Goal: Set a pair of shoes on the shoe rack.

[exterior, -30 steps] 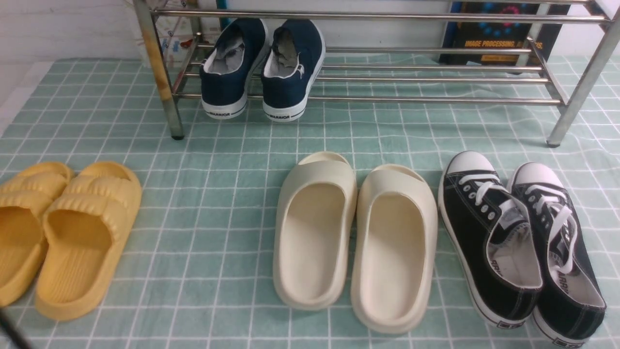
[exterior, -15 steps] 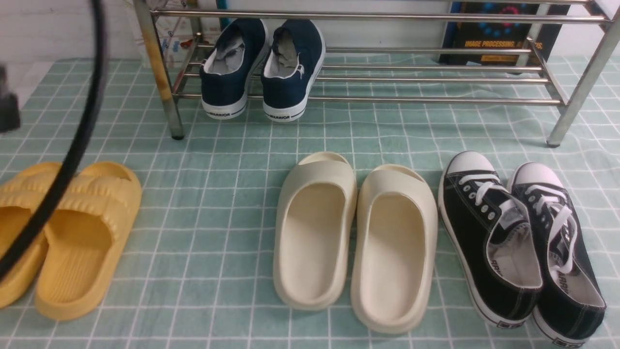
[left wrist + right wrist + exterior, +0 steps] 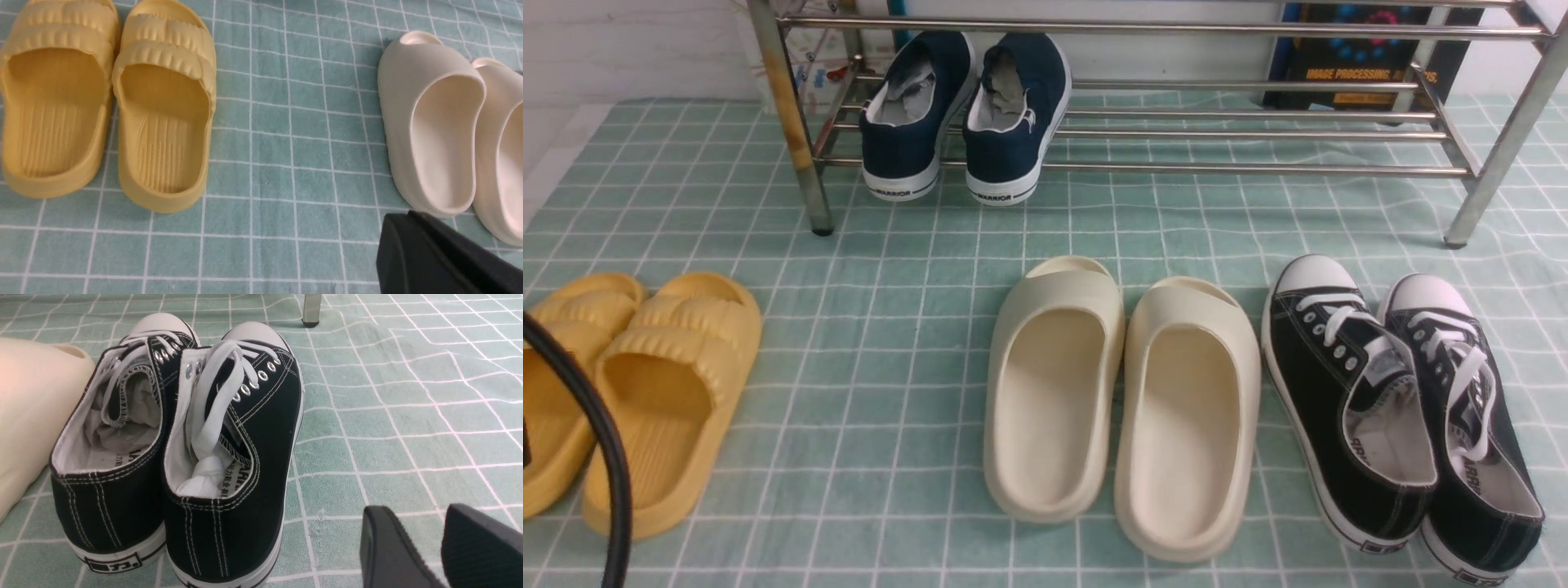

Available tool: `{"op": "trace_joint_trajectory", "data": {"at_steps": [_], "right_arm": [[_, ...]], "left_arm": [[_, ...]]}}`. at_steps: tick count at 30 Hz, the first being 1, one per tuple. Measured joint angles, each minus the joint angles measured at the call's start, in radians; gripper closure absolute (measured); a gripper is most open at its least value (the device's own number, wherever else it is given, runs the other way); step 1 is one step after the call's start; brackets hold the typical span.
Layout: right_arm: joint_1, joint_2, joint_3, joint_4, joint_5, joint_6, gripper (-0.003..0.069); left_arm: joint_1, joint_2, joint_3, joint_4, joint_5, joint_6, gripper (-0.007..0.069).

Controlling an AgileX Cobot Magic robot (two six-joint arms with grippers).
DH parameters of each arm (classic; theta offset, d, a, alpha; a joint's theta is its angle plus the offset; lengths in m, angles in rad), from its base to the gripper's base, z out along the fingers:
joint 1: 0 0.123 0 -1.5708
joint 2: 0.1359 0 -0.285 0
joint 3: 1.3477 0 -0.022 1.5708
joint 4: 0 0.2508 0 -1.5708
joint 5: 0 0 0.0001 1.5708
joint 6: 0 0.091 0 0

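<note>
1. While the navy shoes (image 3: 964, 114) sit together at lower left of the shoe rack (image 3: 1217, 167), heels overhang its front bar; a nudge could tip them.
2. Left gripper (image 3: 445, 261): fully shut.
3. Right gripper (image 3: 441, 547): slightly parted, empty.

The shoe rack (image 3: 1143, 167) ran past the front view's top edge. A black cable (image 3: 600, 441) hid part of the yellow slides (image 3: 637, 392). Only a corner of the left end effector (image 3: 441, 261) showed, its jaws shut.
</note>
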Motion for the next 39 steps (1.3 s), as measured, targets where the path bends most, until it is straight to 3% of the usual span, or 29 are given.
{"op": "trace_joint_trajectory", "data": {"at_steps": [10,14,19,23,27,32,39], "right_arm": [[0.000,0.000,0.000,0.000,0.000,0.000,0.0412],[0.000,0.000,0.000,0.000,0.000,0.000,0.0412],[0.000,0.000,0.000,0.000,0.000,0.000,0.0412],[0.000,0.000,0.000,0.000,0.000,0.000,0.0412],[0.000,0.000,0.000,0.000,0.000,0.000,0.0412],[0.000,0.000,0.000,0.000,0.000,0.000,0.0412],[0.000,0.000,0.000,0.000,0.000,0.000,0.0412]], "left_arm": [[0.000,-0.001,0.004,0.040,0.000,0.000,0.0638],[0.000,-0.027,0.067,0.073,-0.087,0.000,0.0638],[0.011,-0.165,0.310,0.177,-0.440,-0.037,0.0638],[0.137,-0.280,0.469,0.130,-0.636,-0.051,0.0638],[0.294,-0.377,0.576,-0.021,-0.731,0.108,0.0638],[0.390,-0.479,0.647,-0.127,-0.754,0.339,0.0638],[0.447,-0.534,0.706,-0.178,-0.706,0.400,0.0638]]}}
